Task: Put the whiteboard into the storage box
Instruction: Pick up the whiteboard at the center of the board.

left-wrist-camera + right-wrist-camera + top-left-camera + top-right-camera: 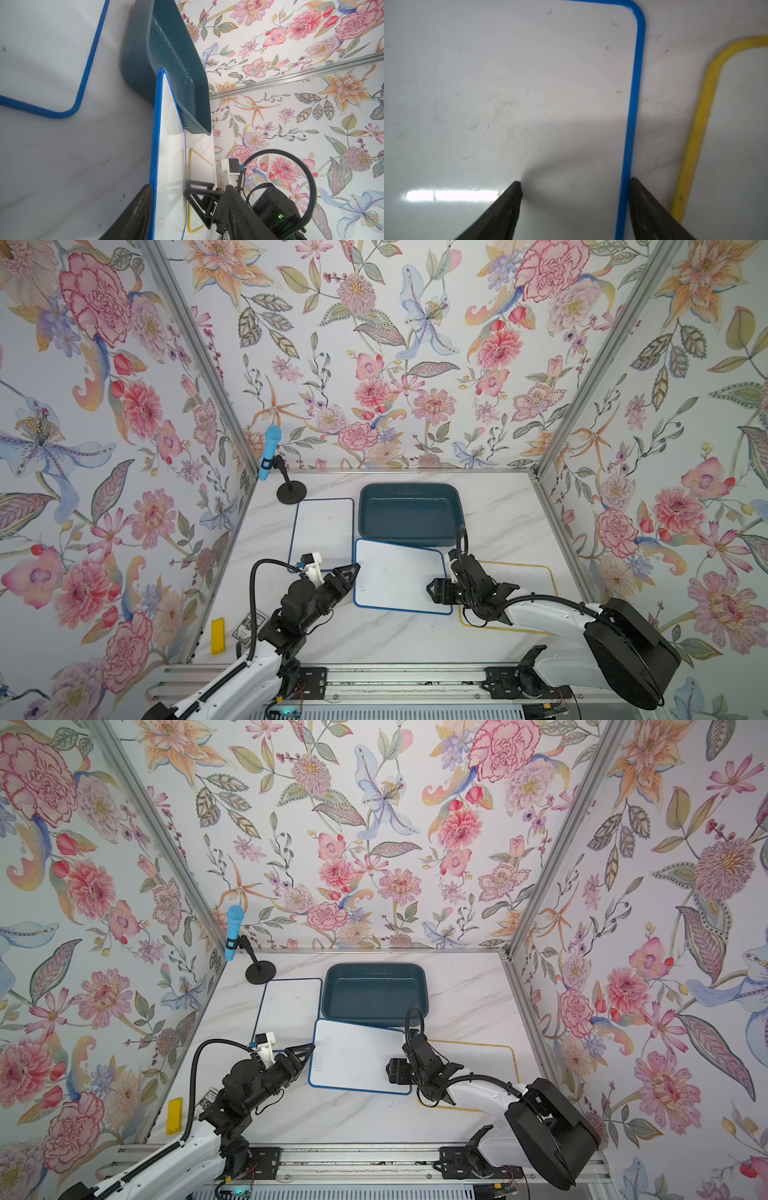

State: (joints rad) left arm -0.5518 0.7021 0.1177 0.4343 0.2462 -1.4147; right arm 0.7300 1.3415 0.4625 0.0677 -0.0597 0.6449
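Spread left end effector (353, 572) and right end effector (436, 590) straddle the blue-rimmed whiteboard (399, 576). Pinch evenly; clear the teal plastic storage box (409, 516) rim.

place: robot lab booth | signs: flower-papered panel walls (374, 323), grey aluminium frame posts (201, 356), white marble-patterned table (374, 639), rail-mounted white arms (552, 614)

The storage box (409, 514) is sitting on the counter (498, 510) toward 12 o'clock. The left whiteboard (322, 526) is lying at its 9 o'clock, with the microphone stand (291, 491) at 10. The middle whiteboard (399, 576) is leaning its far edge on the box's 6 o'clock rim. The right whiteboard (532, 585) is lying at 4 o'clock.
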